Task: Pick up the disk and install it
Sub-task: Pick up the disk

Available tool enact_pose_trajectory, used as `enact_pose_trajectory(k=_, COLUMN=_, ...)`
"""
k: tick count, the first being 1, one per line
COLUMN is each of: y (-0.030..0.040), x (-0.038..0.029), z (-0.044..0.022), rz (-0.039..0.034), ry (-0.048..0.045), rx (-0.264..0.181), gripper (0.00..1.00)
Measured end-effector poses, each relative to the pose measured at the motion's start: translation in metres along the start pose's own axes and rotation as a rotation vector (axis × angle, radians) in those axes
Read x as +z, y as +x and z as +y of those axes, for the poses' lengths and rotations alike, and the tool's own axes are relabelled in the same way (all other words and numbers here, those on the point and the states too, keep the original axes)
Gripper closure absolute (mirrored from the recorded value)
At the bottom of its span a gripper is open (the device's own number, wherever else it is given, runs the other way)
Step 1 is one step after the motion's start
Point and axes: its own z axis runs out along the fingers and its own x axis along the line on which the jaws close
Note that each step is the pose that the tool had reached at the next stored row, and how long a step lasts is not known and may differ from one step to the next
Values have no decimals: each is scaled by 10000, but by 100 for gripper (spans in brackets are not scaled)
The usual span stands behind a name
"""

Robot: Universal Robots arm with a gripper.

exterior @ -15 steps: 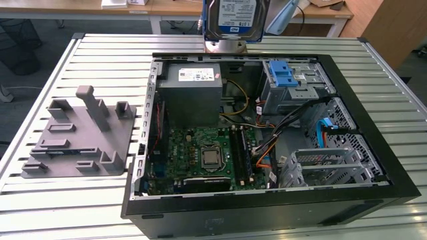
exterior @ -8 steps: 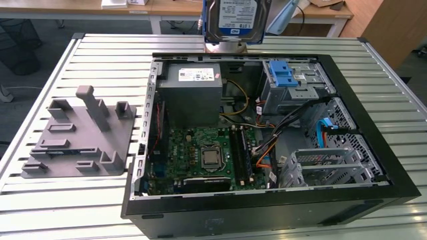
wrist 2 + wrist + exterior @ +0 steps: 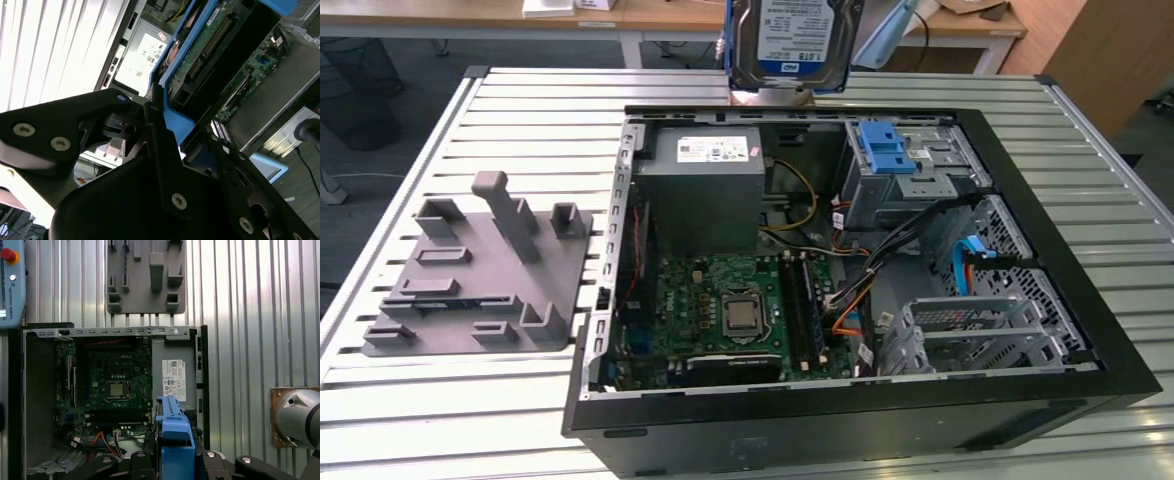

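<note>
Where the exterior view is closest, a silver slatted metal table (image 3: 440,410) carries an open black computer case (image 3: 854,405) lying on its side. Inside it, a green motherboard (image 3: 720,305) sits toward the near wall, and behind it stands a grey power-supply box with a white sticker (image 3: 707,185). To the exterior view's left of the case, apart from it, lies a grey plastic fixture with posts and slots (image 3: 474,270). At the far wall, a blue ridged plastic latch (image 3: 887,150) sits on a metal drive cage. Farther, above that far wall, the flat silver disk with a white-and-blue label and blue carrier frame (image 3: 790,40) hangs upright in the air, clear of the case. In the second wrist view the black gripper (image 3: 190,142) is pressed onto the blue frame from both sides, pinching the disk between its fingers (image 3: 159,135).
</note>
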Motion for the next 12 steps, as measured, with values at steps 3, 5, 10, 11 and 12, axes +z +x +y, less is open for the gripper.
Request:
enact_pose_trajectory(k=3, y=2, x=0, z=0, rz=0, ry=0, rx=1, gripper=64)
enact_pose_trajectory(k=5, y=16, x=0, z=-1, rz=0, ry=0, rx=0, gripper=64)
enact_pose_trajectory(k=10, y=16, x=0, z=-1, rz=0, ry=0, rx=0, gripper=64)
enact_pose_trajectory(k=11, y=16, x=0, z=0, rz=0, ry=0, rx=0, gripper=64)
enact_pose_trajectory(k=12, y=17, x=0, z=0, rz=0, ry=0, rx=0, gripper=64)
